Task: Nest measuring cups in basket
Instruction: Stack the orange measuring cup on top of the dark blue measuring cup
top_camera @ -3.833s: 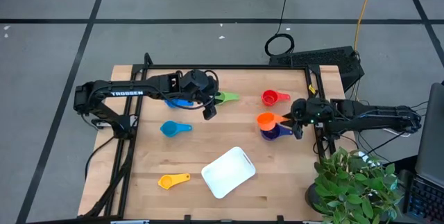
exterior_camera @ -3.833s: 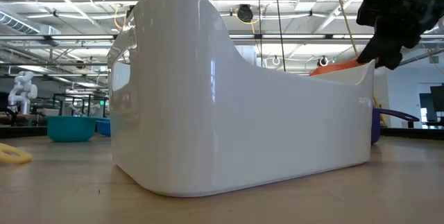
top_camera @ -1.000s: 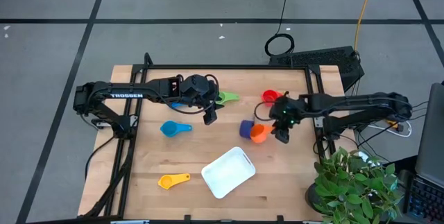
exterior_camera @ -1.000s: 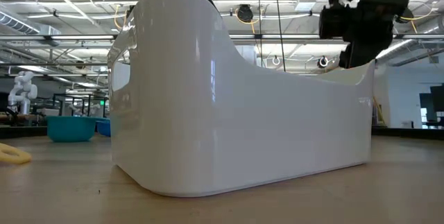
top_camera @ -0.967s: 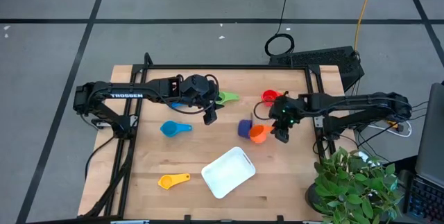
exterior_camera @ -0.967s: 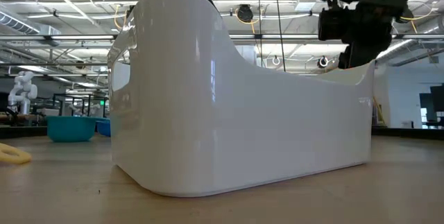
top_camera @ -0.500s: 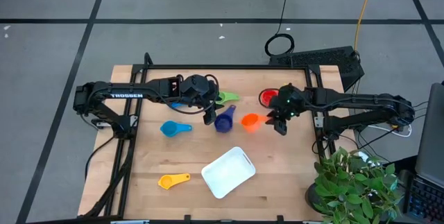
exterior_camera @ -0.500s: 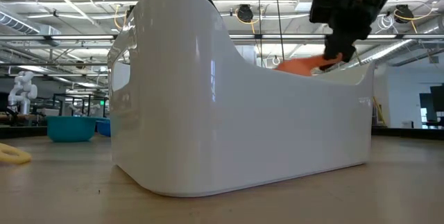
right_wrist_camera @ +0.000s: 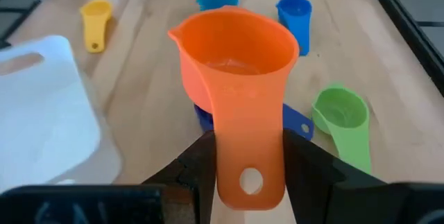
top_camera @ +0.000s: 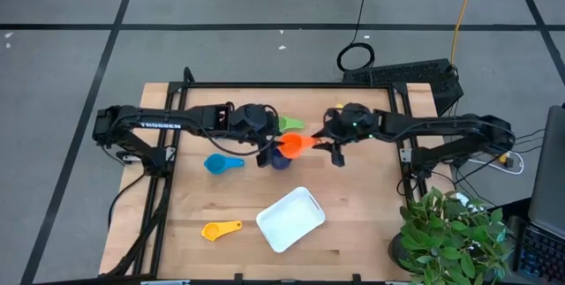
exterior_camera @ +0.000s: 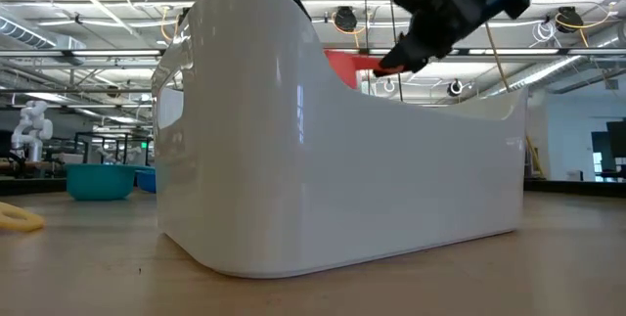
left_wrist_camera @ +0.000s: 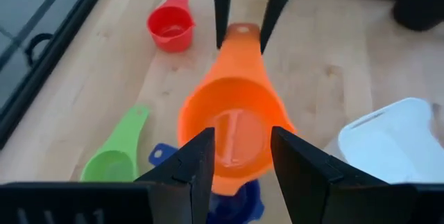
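The right tool is clenched on the handle of the orange cup, holding it level well above the navy cup, which sits on the table. The orange cup's handle runs back toward the right tool, its bowl toward the left tool, whose fingers stand part open high above the table. The basket lies well apart, nearer the table's front.

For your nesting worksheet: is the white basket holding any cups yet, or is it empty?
Empty. In the high view the basket shows only its bare white floor; the orange cup is held by the right gripper.
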You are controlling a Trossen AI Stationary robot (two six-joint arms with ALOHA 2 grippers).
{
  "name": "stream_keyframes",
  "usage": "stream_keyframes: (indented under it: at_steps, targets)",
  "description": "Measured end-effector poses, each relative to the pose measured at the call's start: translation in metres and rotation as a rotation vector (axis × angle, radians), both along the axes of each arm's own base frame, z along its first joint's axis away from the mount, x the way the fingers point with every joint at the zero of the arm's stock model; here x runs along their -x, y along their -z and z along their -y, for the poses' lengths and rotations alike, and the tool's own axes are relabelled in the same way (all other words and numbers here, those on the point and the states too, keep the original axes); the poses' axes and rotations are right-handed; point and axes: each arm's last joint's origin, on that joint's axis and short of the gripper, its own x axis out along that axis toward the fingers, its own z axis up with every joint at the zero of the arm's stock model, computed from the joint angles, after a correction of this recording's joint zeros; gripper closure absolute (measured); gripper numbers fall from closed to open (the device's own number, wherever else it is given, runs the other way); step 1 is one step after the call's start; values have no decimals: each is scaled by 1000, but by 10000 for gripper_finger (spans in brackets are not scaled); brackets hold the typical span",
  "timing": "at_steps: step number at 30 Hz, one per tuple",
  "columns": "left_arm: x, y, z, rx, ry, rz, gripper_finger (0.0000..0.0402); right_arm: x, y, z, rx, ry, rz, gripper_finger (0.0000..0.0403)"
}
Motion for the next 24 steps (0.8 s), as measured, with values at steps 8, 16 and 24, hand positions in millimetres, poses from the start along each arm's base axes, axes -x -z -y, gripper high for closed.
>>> stream_keyframes:
  at_steps: [8, 16, 24]
  targets:
    - [15, -15, 8, -53, -54, 17, 256, -24, 26, 14, 2, -96, 16, 282]
    - [19, -23, 17, -49, -37, 62, 256, -35, 52, 28, -3, -137, -4, 281]
    - [15, -16, 20, -36, -40, 78, 256, -38, 62, 30, -12, -183, -22, 252]
